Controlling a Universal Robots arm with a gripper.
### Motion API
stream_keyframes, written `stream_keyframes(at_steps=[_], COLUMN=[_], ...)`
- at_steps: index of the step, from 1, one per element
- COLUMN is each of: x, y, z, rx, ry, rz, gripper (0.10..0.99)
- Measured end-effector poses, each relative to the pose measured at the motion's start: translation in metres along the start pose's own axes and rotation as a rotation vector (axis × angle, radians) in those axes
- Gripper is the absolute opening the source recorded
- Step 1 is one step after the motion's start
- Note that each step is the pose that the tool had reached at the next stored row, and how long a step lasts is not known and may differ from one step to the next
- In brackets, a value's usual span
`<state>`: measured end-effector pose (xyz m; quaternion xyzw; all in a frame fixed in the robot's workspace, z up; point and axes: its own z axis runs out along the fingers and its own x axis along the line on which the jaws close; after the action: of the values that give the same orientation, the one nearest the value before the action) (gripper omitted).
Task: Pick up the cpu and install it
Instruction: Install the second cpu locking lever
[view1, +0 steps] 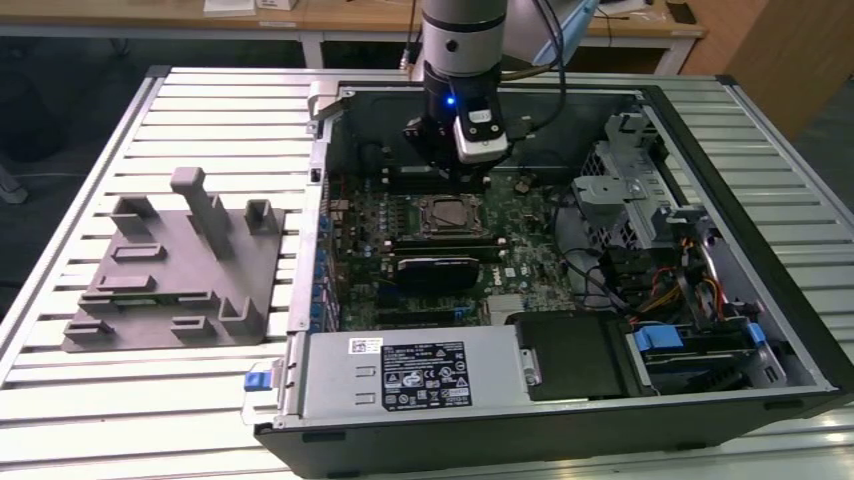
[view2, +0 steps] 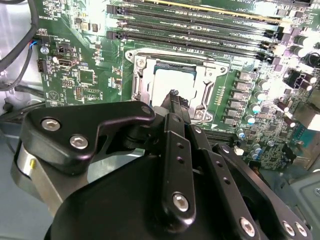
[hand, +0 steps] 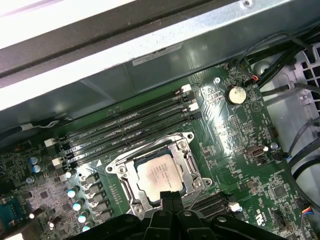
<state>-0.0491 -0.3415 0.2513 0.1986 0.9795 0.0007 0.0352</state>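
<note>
The cpu (hand: 159, 175) is a pale silver square lying flat inside the metal socket frame (hand: 186, 159) on the green motherboard; in the second wrist view the cpu (view2: 167, 80) sits just beyond my fingertips. My gripper (hand: 170, 198) hovers a little above the socket's edge, its two black fingers pressed together with nothing between them. From the exterior view the gripper (view1: 447, 172) hangs over the back part of the open computer case, just behind the socket (view1: 449, 213).
A grey fixture (view1: 174, 270) stands on the slatted table at the exterior view's left. Memory slots (hand: 125, 130) run beside the socket. A black finned module (view1: 438, 268), a power supply (view1: 400, 372) and a drive cage with cables (view1: 641, 200) crowd the case.
</note>
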Motion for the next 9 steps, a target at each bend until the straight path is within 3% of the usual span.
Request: stream_keyframes(at_steps=[9], x=[0.0000], y=[0.0000], z=[-0.0003], rx=[0.000], ry=[0.0000], rz=[0.000], gripper=[0.106])
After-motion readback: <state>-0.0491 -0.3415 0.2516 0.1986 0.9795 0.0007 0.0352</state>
